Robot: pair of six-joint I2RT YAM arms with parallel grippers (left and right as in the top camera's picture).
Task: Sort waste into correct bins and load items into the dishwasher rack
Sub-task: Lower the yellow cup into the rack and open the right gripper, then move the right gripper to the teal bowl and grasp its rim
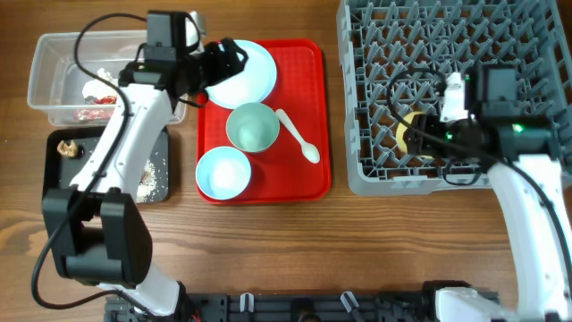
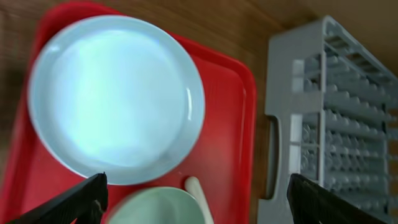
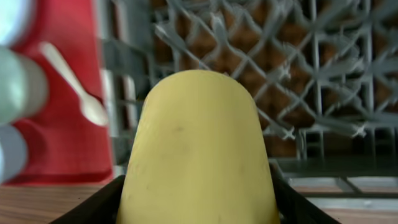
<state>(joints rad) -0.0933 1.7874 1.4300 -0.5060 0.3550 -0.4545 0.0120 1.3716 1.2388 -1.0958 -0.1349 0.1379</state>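
The wooden counter [image 1: 357, 250] filled the frame. The grey rack [image 1: 465, 54] took up the upper right. The red tray [image 1: 308, 170] lay at centre, just left of the rack.

At upper left stood the clear tub [image 1: 45, 63], with the black tray [image 1: 58, 174] right below it.

On the red tray, the plate [image 1: 250, 76] sat at the top. The mint bowl [image 1: 252, 127] sat below the plate and the blue bowl [image 1: 222, 173] at lower left, the two bowls nearly touching.

The left gripper [image 1: 230, 59] hung over the plate's left edge. Its jaws were spread wide, with nothing between them.

The right gripper [image 3: 196, 186] reached into the rack's lower left part. Its jaws were closed against both sides of the yellow cup [image 1: 408, 134]. Whether the cup touched the rack could not be told.

The white spoon [image 1: 298, 136] lay slanted on the red tray, right of the mint bowl.

In the tub, the tissue [image 1: 94, 88] lay above the red-and-white wrapper [image 1: 94, 114].

On the black tray, the brown lump [image 1: 67, 146] sat at upper left. The rice [image 1: 154, 177] was scattered at lower right, partly hidden by the left arm.
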